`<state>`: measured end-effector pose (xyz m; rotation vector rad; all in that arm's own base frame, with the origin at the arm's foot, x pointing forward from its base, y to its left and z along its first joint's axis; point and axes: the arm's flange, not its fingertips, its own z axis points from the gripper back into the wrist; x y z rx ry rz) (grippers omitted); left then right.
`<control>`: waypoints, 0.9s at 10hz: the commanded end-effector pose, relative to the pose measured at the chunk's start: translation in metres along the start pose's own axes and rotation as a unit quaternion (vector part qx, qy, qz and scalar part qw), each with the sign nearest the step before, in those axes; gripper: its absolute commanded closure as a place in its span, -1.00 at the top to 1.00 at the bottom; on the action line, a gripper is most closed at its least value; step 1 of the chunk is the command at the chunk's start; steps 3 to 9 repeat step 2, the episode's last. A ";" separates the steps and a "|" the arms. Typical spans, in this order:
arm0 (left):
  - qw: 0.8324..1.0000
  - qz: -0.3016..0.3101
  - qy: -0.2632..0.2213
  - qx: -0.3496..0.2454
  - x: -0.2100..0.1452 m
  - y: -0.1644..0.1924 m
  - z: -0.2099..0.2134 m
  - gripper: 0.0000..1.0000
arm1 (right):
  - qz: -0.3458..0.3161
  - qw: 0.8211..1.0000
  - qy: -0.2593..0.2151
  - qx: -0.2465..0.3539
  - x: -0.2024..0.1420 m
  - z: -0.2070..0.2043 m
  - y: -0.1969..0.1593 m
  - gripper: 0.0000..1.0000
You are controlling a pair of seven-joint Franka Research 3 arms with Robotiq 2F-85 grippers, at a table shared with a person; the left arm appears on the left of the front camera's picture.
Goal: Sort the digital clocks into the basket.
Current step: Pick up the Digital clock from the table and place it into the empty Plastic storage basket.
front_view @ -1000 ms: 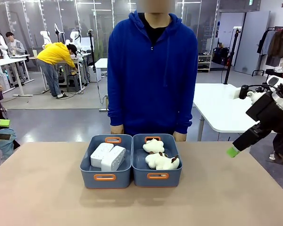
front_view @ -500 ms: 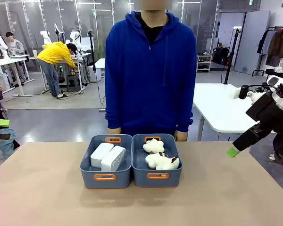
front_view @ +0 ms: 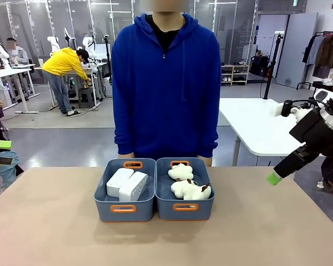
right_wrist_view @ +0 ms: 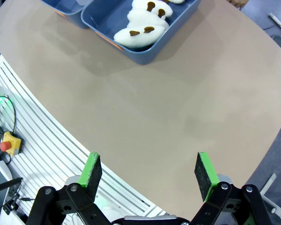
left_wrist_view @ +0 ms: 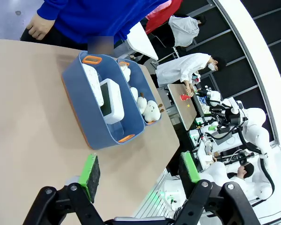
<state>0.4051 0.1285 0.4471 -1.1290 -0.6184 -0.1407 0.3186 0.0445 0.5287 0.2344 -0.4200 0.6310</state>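
Both smooth clocks [front_view: 127, 184] in basket [front_view: 124, 209].

Setting: robotics lab, open-plan hall. Evidence: glass partition walls [front_view: 39, 22] at rear; several white work tables [front_view: 261, 130] on a grey floor [front_view: 61, 144]; white robot arms mounted at a far bench [front_view: 72, 41], where a person in a yellow top [front_view: 64, 66] leans over the equipment. Left wrist view: more white arms [left_wrist_view: 246, 136] and a person in a white coat [left_wrist_view: 185, 68]. Right wrist view: red emergency-stop button [right_wrist_view: 5, 145] beside the tabletop [right_wrist_view: 178, 103].
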 end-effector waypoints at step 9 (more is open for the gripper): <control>1.000 0.009 0.003 -0.005 0.004 -0.002 0.002 0.73 | 0.002 1.000 -0.003 -0.005 0.000 -0.001 -0.002 1.00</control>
